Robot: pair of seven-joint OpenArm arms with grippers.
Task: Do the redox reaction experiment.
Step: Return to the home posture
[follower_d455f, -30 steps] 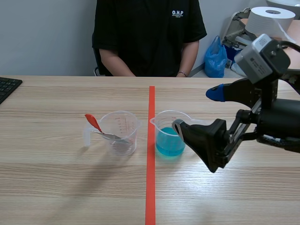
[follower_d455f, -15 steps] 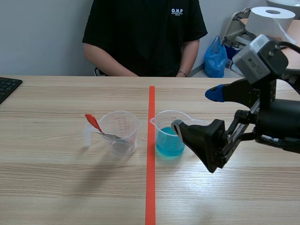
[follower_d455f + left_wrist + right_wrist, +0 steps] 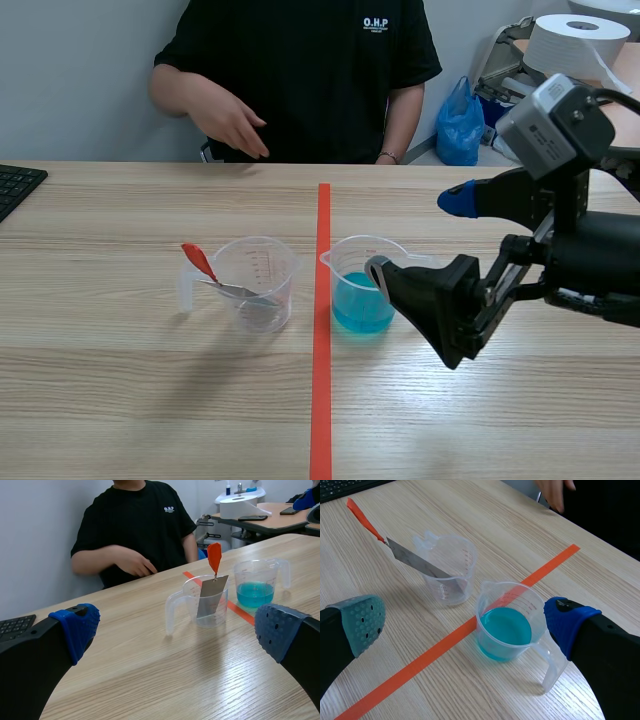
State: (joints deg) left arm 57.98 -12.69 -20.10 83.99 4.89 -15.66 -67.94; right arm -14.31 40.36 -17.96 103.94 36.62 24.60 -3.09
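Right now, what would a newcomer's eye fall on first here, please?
A cup of bright blue liquid stands right of the orange-red tape line, the open right gripper close by it. Left of the line, a clear cup holds a metal strip with a red tag. A person sits across the table, one hand raised.

Metal strip (image 3: 232,289) leans in clear cup (image 3: 264,268); blue-liquid cup (image 3: 360,302) beside, apparently apart.

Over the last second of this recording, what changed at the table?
The person's hand rose from behind the table's far edge and now hangs in the air above it. The right gripper stayed open beside the blue-liquid cup, almost still, gripping nothing. That cup, the clear cup and the metal strip in it did not move.
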